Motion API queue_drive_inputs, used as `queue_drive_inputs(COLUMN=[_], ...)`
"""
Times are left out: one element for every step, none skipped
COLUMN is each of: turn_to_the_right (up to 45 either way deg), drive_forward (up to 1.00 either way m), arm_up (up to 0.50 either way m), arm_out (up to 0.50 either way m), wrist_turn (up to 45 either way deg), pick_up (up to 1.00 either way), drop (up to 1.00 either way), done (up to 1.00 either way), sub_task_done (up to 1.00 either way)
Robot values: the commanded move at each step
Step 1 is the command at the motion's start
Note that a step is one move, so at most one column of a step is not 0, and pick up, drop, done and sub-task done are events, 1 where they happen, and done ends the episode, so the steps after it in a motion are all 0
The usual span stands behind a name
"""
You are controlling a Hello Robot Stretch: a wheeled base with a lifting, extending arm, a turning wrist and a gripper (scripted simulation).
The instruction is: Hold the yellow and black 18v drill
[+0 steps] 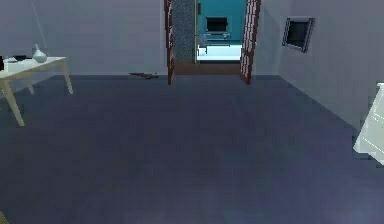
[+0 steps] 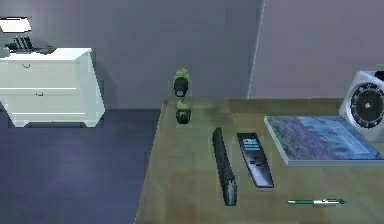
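Observation:
A small yellow-green and black drill [image 2: 182, 97] stands upright at the far left corner of a wooden table [image 2: 190, 175] in the arm side view. Its dark base rests right at the table's edge, in front of a grey wall.
On the table lie a long dark bar-shaped thing [image 2: 225, 165], a dark remote [image 2: 253, 158], a bluish book [image 2: 320, 138], a pen [image 2: 318, 202] and a round clock [image 2: 367, 100]. A white dresser [image 2: 50, 85] stands at the left. Ahead, open blue floor leads to a doorway [image 1: 212, 40]; a white table [image 1: 35, 72] with a vase [image 1: 38, 53] is left, white furniture [image 1: 372, 125] right.

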Motion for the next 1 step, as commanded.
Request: queue_drive_inputs(turn_to_the_right=[0.0], drive_forward=[0.0], arm_up=[0.5], arm_out=[0.0], wrist_turn=[0.0], pick_up=[0.0], drop=[0.0], done=[0.0], sub_task_done=[0.0])
